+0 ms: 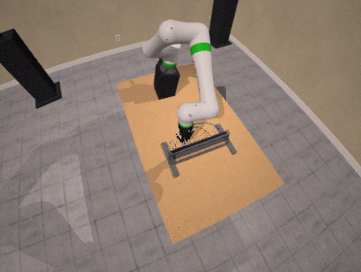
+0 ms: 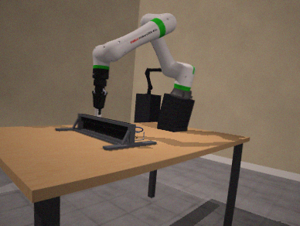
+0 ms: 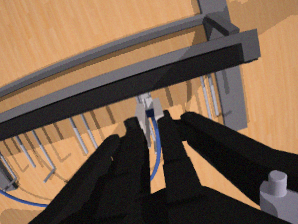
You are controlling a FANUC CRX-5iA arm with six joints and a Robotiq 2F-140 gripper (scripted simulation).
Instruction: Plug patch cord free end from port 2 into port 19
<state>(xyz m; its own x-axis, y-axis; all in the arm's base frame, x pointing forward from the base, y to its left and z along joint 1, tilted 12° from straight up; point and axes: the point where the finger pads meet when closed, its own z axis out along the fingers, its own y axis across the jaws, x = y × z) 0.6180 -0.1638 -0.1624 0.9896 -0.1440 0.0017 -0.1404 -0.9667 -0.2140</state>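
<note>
The dark grey rack [image 1: 199,147] stands on the wooden table; it also shows in the exterior view [image 2: 104,129] and in the wrist view [image 3: 127,86]. My gripper [image 3: 151,110] is shut on the cord's free plug [image 3: 144,107], a small pale connector, with the blue cord [image 3: 156,152] running back between the fingers. The plug hangs just behind and above the rack's top bar. In the top and exterior views the gripper [image 1: 182,134] [image 2: 98,110] points straight down over the rack's rear, near one end. The port numbers are not readable.
Several thin metal prongs stick out from the rack's rear. The rack's end frame and foot [image 3: 220,36] lie to the right in the wrist view. The robot's black base [image 2: 175,112] and a black box [image 2: 147,107] stand at the table's far side.
</note>
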